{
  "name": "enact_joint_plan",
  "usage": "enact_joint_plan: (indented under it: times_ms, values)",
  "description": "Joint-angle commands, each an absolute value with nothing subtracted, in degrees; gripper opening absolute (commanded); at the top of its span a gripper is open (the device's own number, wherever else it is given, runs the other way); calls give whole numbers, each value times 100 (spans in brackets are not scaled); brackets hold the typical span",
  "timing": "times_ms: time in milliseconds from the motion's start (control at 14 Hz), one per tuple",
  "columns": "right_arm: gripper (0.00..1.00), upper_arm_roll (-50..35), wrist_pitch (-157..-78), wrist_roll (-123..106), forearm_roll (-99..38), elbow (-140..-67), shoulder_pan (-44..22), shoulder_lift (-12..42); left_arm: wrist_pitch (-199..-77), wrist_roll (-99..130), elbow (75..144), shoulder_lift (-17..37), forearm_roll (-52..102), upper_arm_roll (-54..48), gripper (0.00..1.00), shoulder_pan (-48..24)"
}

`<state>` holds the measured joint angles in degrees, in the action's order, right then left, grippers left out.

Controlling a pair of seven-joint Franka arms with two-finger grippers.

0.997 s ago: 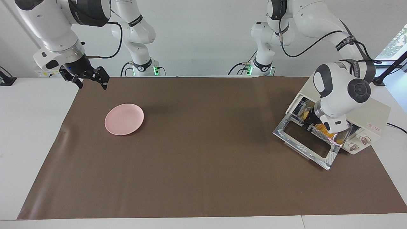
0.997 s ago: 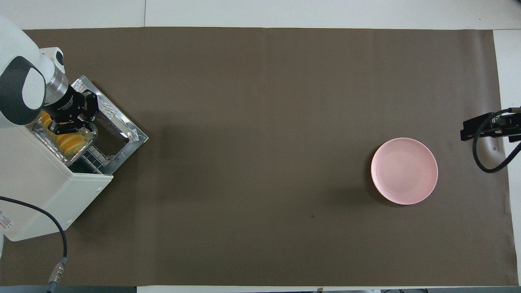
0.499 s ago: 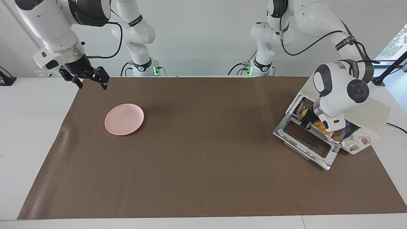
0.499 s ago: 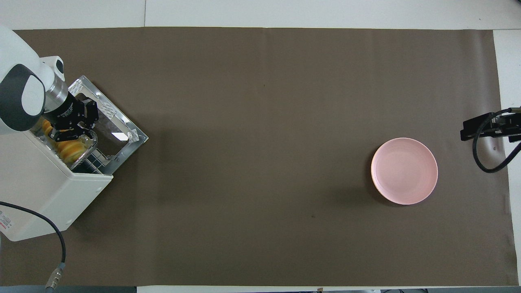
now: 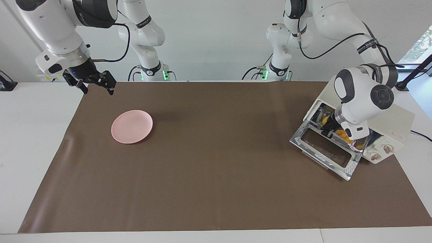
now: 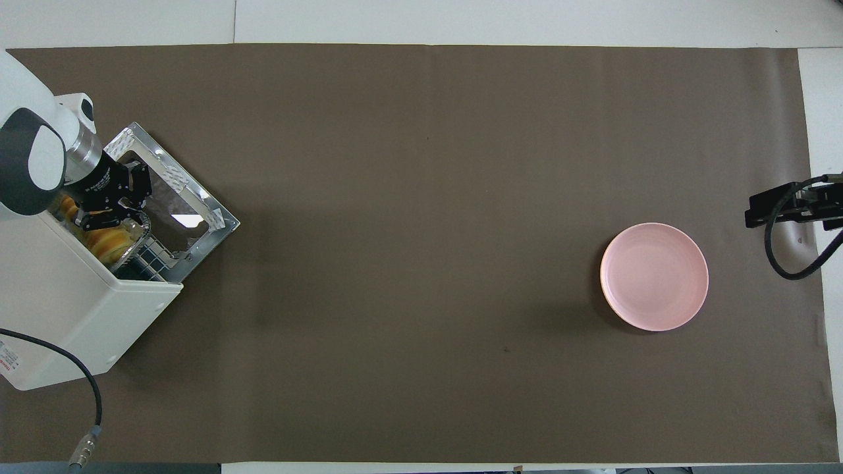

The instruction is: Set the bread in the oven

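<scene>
The cream-white oven (image 5: 396, 119) stands at the left arm's end of the table, its glass door (image 5: 325, 148) dropped open. The yellow-orange bread (image 6: 108, 242) lies in a crinkled silver foil tray (image 6: 137, 232) that sits mostly inside the oven's mouth. My left gripper (image 6: 108, 217) is at the mouth, shut on the tray's rim; it also shows in the facing view (image 5: 332, 131), where the bread (image 5: 341, 135) peeks out beside it. My right gripper (image 5: 96, 88) is open and empty, waiting in the air over the middle of the mat's edge at the right arm's end.
A round pink plate (image 5: 132, 126), empty, lies on the brown mat (image 5: 216, 168) toward the right arm's end. The oven's cable (image 6: 85, 395) trails off toward the left arm's end of the table. The open door (image 6: 178, 197) juts out onto the mat.
My left gripper has moved the foil tray with the bread deeper into the oven; less of the tray shows over the door. The right arm has not moved.
</scene>
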<state>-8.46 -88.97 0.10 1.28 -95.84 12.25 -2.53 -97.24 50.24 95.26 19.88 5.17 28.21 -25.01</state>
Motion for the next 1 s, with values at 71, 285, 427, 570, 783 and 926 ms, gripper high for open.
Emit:
enact_joint_plan:
  times_ms: [71, 285, 427, 570, 783, 926]
  values:
    - [100, -879, -8807, 53, 62, -9580, 1274, -290, -10072, 4992, 10037, 1635, 264, 2795, 0, -2487]
    - [100, -879, -8807, 53, 62, -9580, 1274, -290, -10081, 4975, 10037, 1626, 264, 2786, 0, -2487]
    - [100, -879, -8807, 53, 62, -9580, 1266, -290, -10081, 4765, 10046, 1617, 264, 2786, 8, -2496]
    - [100, -879, -8807, 53, 62, -9580, 1274, -290, -10099, 4588, 10037, 1626, 264, 2786, 99, -2496]
    - [100, -879, -8807, 53, 62, -9580, 1274, -290, -10116, 4588, 9984, 1652, 246, 2786, 100, -2522]
    - [100, -879, -8807, 53, 62, -9580, 1274, -290, -10116, 4588, 9976, 1652, 220, 2786, 100, -2549]
